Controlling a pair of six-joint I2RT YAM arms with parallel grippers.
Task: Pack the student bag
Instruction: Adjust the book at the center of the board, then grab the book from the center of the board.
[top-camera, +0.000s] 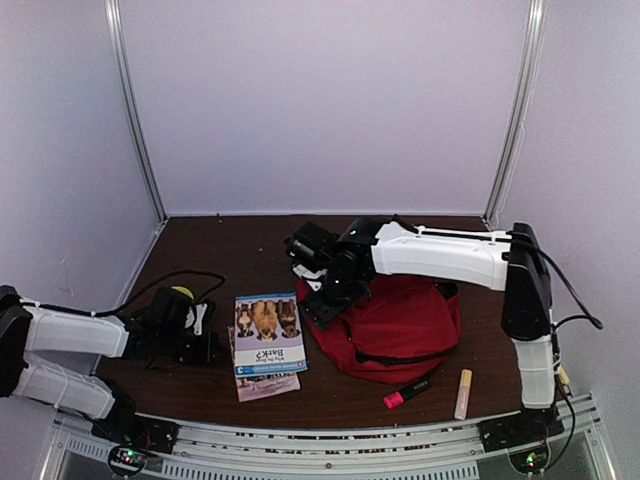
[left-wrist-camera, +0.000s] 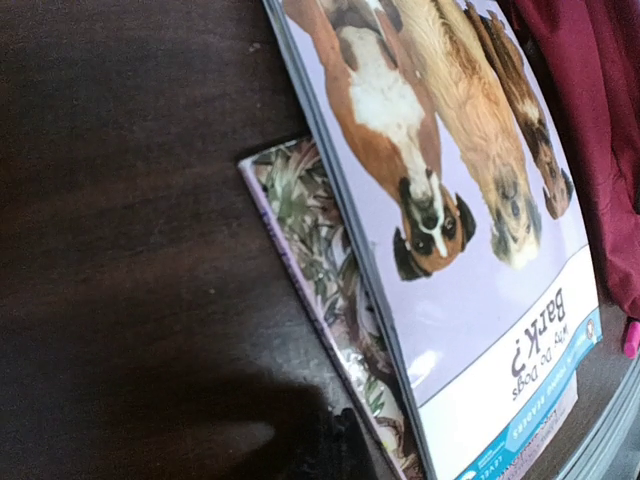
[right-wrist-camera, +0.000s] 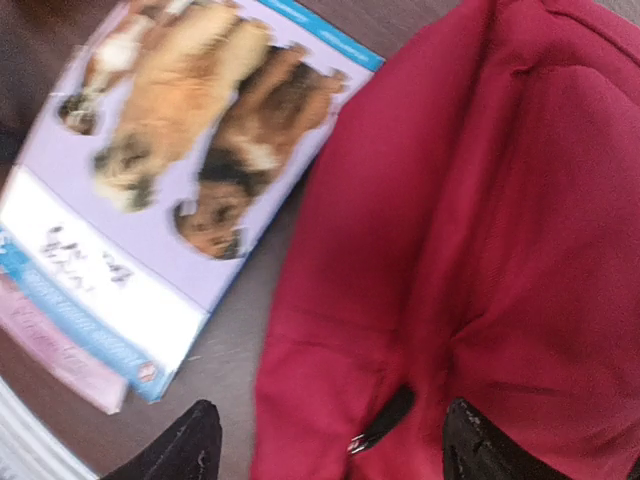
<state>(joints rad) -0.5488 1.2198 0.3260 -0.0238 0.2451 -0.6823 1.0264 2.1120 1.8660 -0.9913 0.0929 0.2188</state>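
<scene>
The red student bag (top-camera: 405, 325) lies on the brown table right of centre. It fills the right part of the right wrist view (right-wrist-camera: 460, 230), where a black zipper pull (right-wrist-camera: 385, 418) shows. My right gripper (top-camera: 322, 300) is open above the bag's left edge, its fingertips (right-wrist-camera: 195, 445) spread wide with nothing between them. A dog book (top-camera: 268, 333) lies left of the bag on top of a second book (top-camera: 262, 386). Both show in the left wrist view: the dog book (left-wrist-camera: 460, 200) and the leafy-cover book (left-wrist-camera: 320, 260). My left gripper (top-camera: 200, 335) sits low just left of the books; its fingers are hidden in dark blur.
A pink and black marker (top-camera: 406, 392) and a pale yellow stick (top-camera: 464, 393) lie on the table in front of the bag. White walls enclose the table on three sides. A metal rail (top-camera: 330, 450) runs along the near edge.
</scene>
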